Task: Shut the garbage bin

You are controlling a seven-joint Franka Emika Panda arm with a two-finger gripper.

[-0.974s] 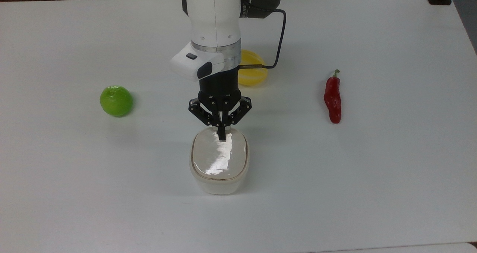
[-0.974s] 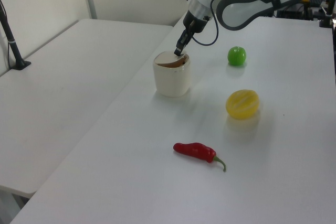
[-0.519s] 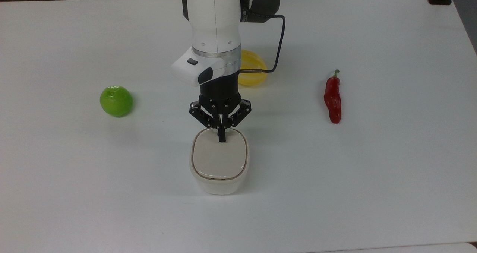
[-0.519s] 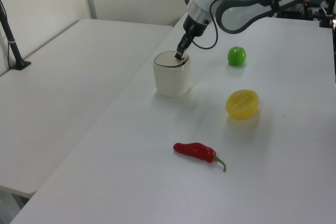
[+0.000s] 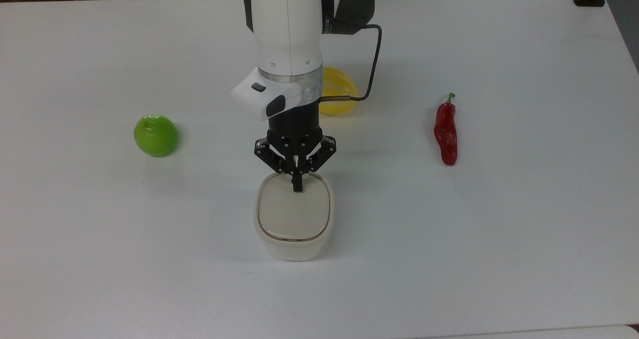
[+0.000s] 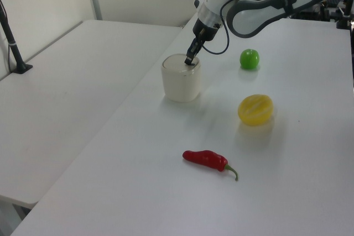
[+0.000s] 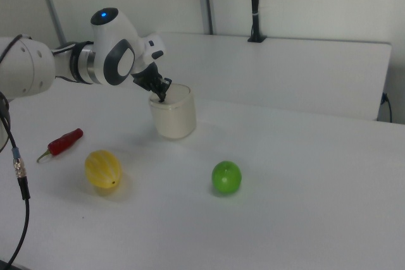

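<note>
A: Item one, task object?
B: Small cream-white plastic garbage bin, rounded-square; lower centre of the top view, on white table. Beige hinged lid lying flat, flush with the rim. Upper centre of the left view; left of centre in the right view.

A: Item two, robot arm?
B: White-and-black arm ending in black two-finger gripper, pointed down; tips touching the lid near its upper edge in the top view. Jaws clenched together, nothing between them. Also at the bin's top in the left view and right view.

A: Remaining stock?
B: Glossy green apple, left of centre in the top view, well apart from the bin. Yellow ribbed fruit, partly behind the arm. Red chilli pepper with green stem, right of centre.
</note>
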